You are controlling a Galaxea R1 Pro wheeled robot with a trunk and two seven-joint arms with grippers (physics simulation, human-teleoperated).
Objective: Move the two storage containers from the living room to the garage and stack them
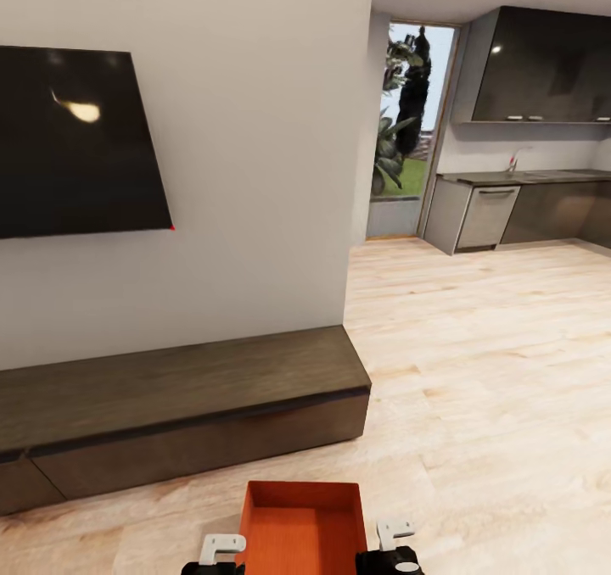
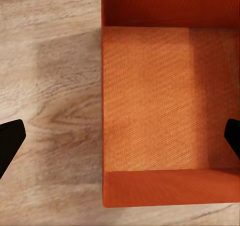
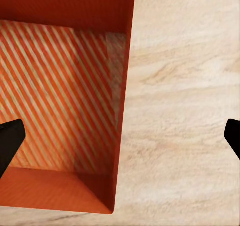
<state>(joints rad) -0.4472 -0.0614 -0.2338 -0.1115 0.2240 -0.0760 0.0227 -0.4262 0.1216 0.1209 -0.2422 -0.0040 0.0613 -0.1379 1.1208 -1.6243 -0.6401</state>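
One orange-red storage container (image 1: 301, 524) sits open-topped on the light wood floor of the living room, at the bottom middle of the head view, just in front of the long cabinet. My left gripper (image 1: 221, 554) hangs over its left wall and my right gripper (image 1: 392, 545) over its right wall. In the left wrist view the left gripper (image 2: 120, 138) is open, its black fingertips (image 2: 10, 141) wide apart on either side of the container's wall (image 2: 103, 111). The right gripper (image 3: 120, 138) is open too, straddling the opposite wall (image 3: 122, 111). The container (image 3: 55, 96) is empty, with its ribbed bottom (image 2: 160, 96) showing.
A long low dark-brown cabinet (image 1: 170, 405) runs along the white wall under a black TV (image 1: 76, 138). The wall ends at a corner (image 1: 361, 176). Beyond it, wood floor (image 1: 492, 371) stretches to a dark kitchen counter (image 1: 518, 206) and a glass door (image 1: 412, 117).
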